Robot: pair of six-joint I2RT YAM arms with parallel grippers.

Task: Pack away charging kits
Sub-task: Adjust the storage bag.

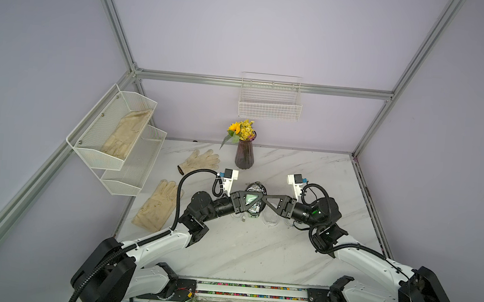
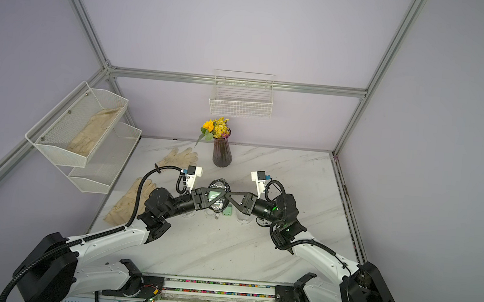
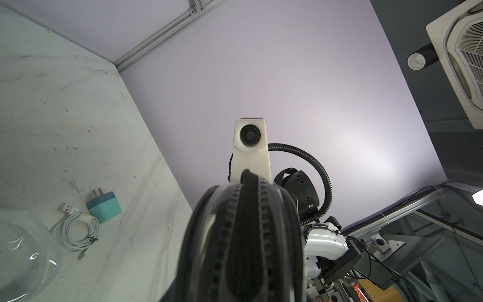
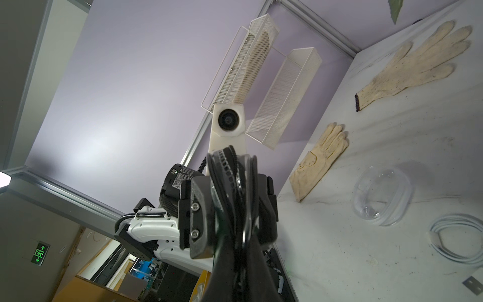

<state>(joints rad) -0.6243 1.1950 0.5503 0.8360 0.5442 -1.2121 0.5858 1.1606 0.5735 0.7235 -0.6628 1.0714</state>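
While both arms met over mid-bench, I had the black-rimmed case (image 1: 256,186) held up off the bench (image 1: 300,252) between them.

Left gripper (image 4: 232,209): jaws were clamped on the case's two sides, which read plainly in the right wrist view. Right gripper (image 1: 264,199): jaws were narrow, pinched on the case's rim from the opposite side. The left wrist view's lower middle was filled by that rim, so I couldn't see the contact there.

Kit parts on the bench under the arms:
- charger (image 3: 104,208), teal, lying with its prongs up off the surface. It also peeked out below the jaws in a top view (image 2: 227,210).
- cable (image 3: 75,232), white and coiled, touching the charger.
- empty clear case (image 4: 381,196), just beside the cable.

Rest of the scene:
- Two gloves lay at the left side of the bench, one (image 1: 201,160) near the vase (image 1: 245,155) and one (image 1: 158,207) nearer me.
- A third glove (image 1: 125,137) sat in the upper rack (image 1: 85,147) tier.
- The wire basket (image 1: 269,106) hung on the back wall.
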